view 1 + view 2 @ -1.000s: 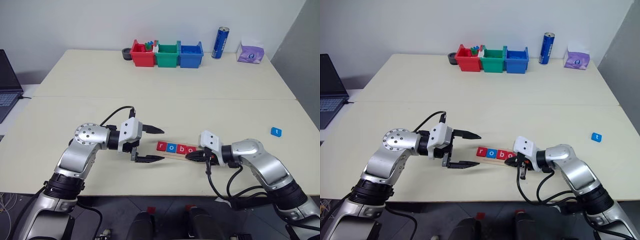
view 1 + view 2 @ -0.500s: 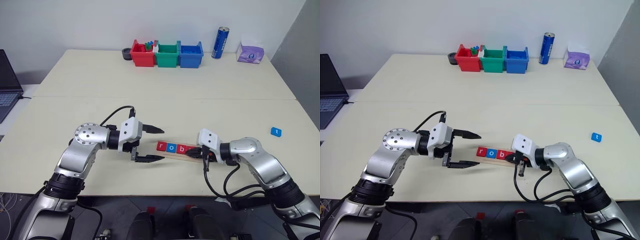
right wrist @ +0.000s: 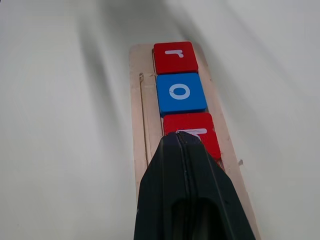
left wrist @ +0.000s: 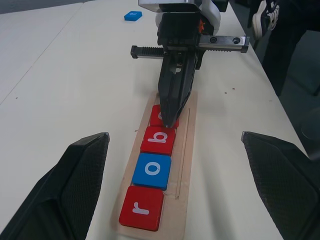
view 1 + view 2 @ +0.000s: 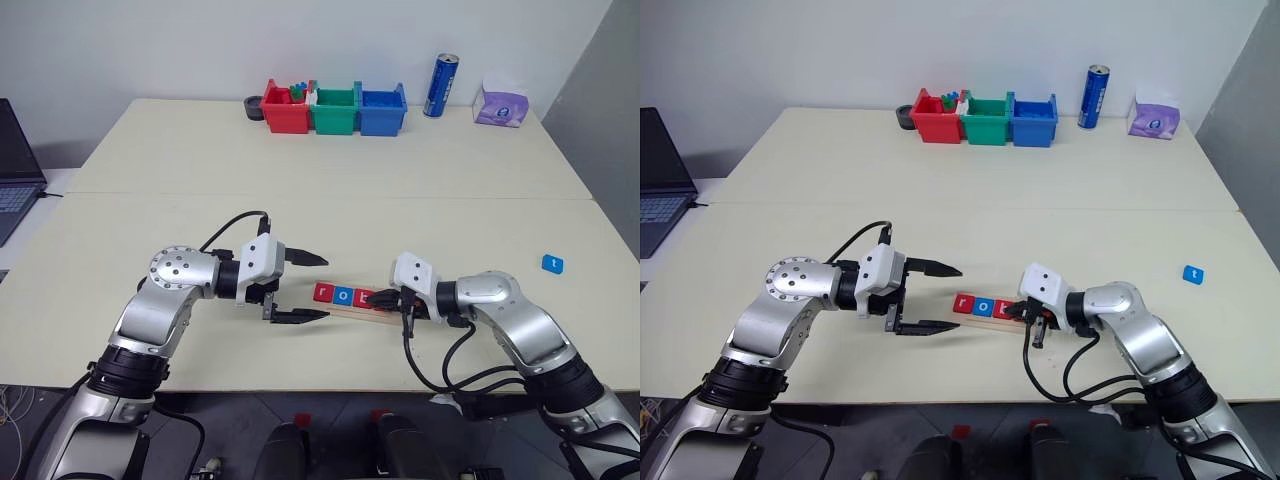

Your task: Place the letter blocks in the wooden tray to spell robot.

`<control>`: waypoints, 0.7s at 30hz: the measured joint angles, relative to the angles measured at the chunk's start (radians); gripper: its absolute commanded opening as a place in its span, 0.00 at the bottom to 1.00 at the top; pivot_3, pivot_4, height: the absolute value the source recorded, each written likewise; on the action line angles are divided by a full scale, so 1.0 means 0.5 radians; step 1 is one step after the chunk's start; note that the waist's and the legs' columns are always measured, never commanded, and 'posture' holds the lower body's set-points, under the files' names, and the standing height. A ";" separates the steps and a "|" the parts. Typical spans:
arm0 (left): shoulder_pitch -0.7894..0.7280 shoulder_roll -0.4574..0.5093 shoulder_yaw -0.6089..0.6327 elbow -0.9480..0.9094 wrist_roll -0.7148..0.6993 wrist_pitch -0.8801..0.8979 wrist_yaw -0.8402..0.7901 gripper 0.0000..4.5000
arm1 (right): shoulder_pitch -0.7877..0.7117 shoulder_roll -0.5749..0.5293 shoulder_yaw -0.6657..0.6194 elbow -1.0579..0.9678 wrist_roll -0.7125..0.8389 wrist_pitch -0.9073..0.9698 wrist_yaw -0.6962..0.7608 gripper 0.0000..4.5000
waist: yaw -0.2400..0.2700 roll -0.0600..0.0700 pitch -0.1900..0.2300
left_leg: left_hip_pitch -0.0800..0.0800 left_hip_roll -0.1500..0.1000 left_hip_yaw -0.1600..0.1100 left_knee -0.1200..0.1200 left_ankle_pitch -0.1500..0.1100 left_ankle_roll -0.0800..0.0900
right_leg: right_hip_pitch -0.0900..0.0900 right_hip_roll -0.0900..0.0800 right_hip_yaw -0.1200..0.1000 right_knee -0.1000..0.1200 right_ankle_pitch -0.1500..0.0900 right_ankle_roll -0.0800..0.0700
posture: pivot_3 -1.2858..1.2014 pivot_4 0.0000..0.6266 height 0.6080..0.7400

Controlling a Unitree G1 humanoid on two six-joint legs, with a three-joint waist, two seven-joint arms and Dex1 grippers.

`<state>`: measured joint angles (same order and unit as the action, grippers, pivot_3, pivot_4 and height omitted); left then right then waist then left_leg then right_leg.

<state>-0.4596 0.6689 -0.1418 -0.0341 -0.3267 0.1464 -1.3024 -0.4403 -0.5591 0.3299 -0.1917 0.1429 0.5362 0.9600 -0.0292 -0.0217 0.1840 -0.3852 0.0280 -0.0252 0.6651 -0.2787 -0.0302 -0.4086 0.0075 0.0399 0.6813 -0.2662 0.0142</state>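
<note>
The wooden tray (image 5: pixel 352 307) lies between my two grippers. Its letter blocks read red r (image 4: pixel 141 214), blue o (image 4: pixel 152 170) and red b (image 4: pixel 158 141). A further red block (image 4: pixel 156 115) is mostly hidden under my right gripper (image 5: pixel 372 298). That gripper is shut, and its tip (image 3: pixel 182 136) rests over the tray at the edge of the b block. My left gripper (image 5: pixel 318 289) is open and empty, hovering just left of the tray's r end. A blue t block (image 5: pixel 552 263) lies alone far right on the table.
Red (image 5: pixel 285 108), green (image 5: pixel 335 110) and blue bins (image 5: pixel 382 110) stand at the back of the table, with a blue can (image 5: pixel 441 85) and a purple tissue pack (image 5: pixel 501 104) to their right. A laptop (image 5: pixel 15 165) sits at the far left.
My right gripper has turned a little and its shut tip now covers the fourth block, which showed before. The left arm has not moved.
</note>
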 measured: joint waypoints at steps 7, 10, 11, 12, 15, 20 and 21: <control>0.000 0.000 0.000 0.000 0.000 0.000 0.000 1.00 | 0.022 -0.142 -0.067 -0.076 0.076 0.000 0.103 0.00 | 0.000 0.000 0.000 | 0.000 0.000 0.000 0.000 0.000 0.000 | 0.000 0.000 0.000 0.000 0.000 0.000 | 0.52 0.24 1.00; 0.000 0.000 0.000 0.000 0.000 0.000 0.000 1.00 | 0.068 -0.170 -0.059 -0.078 0.072 -0.006 0.136 0.00 | 0.000 0.000 0.000 | 0.000 0.000 0.000 0.000 0.000 0.000 | 0.000 0.000 0.000 0.000 0.000 0.000 | 0.52 0.24 1.00; 0.000 0.000 -0.001 0.000 0.000 0.000 -0.001 1.00 | 0.072 -0.174 -0.049 -0.078 0.069 -0.008 0.139 0.00 | 0.000 0.000 0.000 | 0.000 0.000 0.000 0.000 0.000 0.000 | 0.000 0.000 0.000 0.000 0.000 0.000 | 0.52 0.24 1.00; -0.001 0.000 -0.001 0.000 0.000 0.000 -0.001 1.00 | 0.072 -0.173 -0.041 -0.078 0.066 -0.015 0.137 0.00 | -0.001 0.000 0.000 | 0.000 0.000 0.000 0.000 0.000 0.000 | 0.000 0.000 0.000 0.000 0.000 0.000 | 0.52 0.24 1.00; -0.001 0.000 -0.001 0.000 0.000 0.000 -0.001 1.00 | 0.072 -0.156 -0.003 -0.077 0.033 -0.038 0.121 0.00 | -0.002 0.000 0.000 | 0.000 0.000 0.000 0.000 0.000 0.000 | 0.000 0.001 0.000 0.000 0.000 0.000 | 0.52 0.24 1.00; -0.001 0.000 -0.001 0.000 0.000 0.000 -0.001 1.00 | 0.070 -0.109 0.039 -0.072 -0.024 -0.066 0.078 0.00 | 0.000 0.000 0.000 | 0.000 0.000 0.000 0.000 0.000 0.000 | 0.000 0.001 0.000 0.000 0.000 0.000 | 0.52 0.24 1.00; -0.001 0.001 -0.001 0.000 0.000 0.000 -0.001 1.00 | 0.070 -0.109 0.047 -0.069 -0.038 -0.079 0.074 0.00 | 0.000 0.000 0.000 | 0.000 0.000 0.000 0.000 0.000 0.000 | 0.000 0.000 0.000 0.000 0.000 0.000 | 0.52 0.24 1.00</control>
<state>-0.4599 0.6693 -0.1422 -0.0341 -0.3269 0.1464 -1.3029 -0.4054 -0.6137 0.3533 -0.2261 0.1237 0.4968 0.9972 -0.0294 -0.0217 0.1840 -0.3850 0.0281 -0.0250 0.6652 -0.2787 -0.0302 -0.4086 0.0077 0.0400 0.6814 -0.2662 0.0142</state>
